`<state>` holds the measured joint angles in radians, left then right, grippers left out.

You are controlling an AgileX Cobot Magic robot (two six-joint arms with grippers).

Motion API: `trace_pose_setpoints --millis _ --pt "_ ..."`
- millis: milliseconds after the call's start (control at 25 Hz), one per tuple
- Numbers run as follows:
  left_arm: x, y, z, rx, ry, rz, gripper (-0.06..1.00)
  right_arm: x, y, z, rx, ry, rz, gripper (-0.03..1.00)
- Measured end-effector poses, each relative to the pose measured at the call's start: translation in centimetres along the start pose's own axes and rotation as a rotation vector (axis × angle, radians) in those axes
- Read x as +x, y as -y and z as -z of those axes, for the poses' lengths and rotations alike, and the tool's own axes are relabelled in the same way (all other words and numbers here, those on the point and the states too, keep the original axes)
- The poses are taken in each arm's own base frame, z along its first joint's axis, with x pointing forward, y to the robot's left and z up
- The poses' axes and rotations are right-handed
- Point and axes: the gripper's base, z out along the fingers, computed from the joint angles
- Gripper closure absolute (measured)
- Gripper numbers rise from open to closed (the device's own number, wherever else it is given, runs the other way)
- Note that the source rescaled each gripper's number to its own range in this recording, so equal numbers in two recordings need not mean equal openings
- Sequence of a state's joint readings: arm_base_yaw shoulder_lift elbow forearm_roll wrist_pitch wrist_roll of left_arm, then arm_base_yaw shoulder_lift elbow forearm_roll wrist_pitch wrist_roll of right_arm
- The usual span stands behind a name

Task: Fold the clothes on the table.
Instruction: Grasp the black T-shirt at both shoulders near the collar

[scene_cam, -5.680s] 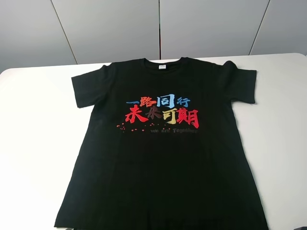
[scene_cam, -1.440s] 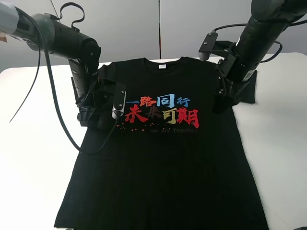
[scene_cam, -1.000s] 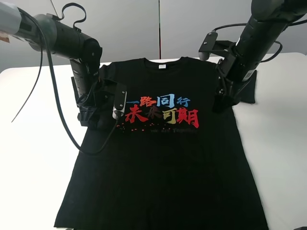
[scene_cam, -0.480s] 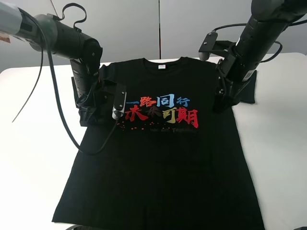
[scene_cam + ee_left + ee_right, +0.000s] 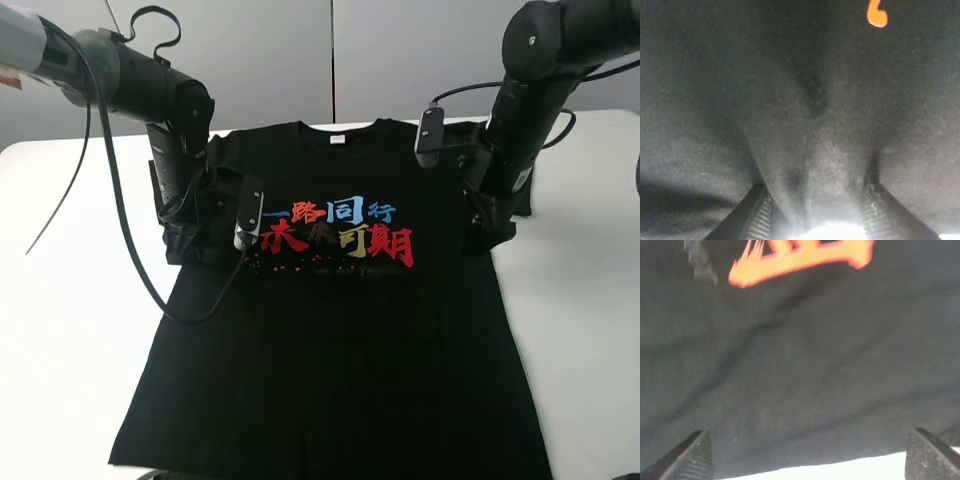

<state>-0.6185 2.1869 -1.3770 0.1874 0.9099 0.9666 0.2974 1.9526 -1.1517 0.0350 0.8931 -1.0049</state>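
White table (image 5: 60,330) carries the black T-shirt (image 5: 340,350), which lies flat and print-up across its middle, collar toward the far wall and hem at the near edge. The biggest change is on the right. Half a second ago the right arm stood over the chest beside the print; now its wrist has swung down and outward, so the right gripper (image 5: 488,238) hangs over the shirt's side edge just below the sleeve (image 5: 522,190). The left arm has not shifted, but the near-left corner of the hem (image 5: 112,462) sits slightly further in than a second ago, a sign that cloth has been drawn toward the left gripper (image 5: 200,252). I judge that the left side has its hold while the right is still lining up, so no fold has begun. From the high camera both claws are black on black and their jaws cannot be read; the wrist cameras settle it. The left wrist view shows a raised ridge of fabric (image 5: 815,180) gathered and pinched between the ribbed fingers (image 5: 760,222). The right wrist view shows its fingers (image 5: 692,457) spread wide with smooth cloth beneath, nothing gripped, and a strip of bare table just past the shirt's edge. Only the high view gives the whole layout, with the chest print (image 5: 340,232) and small white neck label (image 5: 340,139) undisturbed.
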Motion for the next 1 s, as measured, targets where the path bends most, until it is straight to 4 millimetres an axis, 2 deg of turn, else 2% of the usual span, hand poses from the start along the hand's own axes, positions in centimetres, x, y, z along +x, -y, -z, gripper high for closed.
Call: trace_pose_setpoints --millis 80,400,720,1000 --pt "0.0 0.0 0.0 0.000 0.000 0.000 0.38 0.1 0.3 -0.8 0.006 -0.028 0.026 0.14" --pt "0.0 0.0 0.0 -0.001 0.001 0.000 0.38 -0.1 1.0 -1.6 0.062 -0.021 0.054 0.14" --pt "0.0 0.0 0.0 -0.001 0.001 0.000 0.38 -0.5 1.1 -4.2 0.015 -0.004 0.037 0.14" --pt "0.0 0.0 0.0 -0.005 0.003 0.004 0.38 -0.7 1.2 -4.6 0.002 -0.006 0.033 0.14"
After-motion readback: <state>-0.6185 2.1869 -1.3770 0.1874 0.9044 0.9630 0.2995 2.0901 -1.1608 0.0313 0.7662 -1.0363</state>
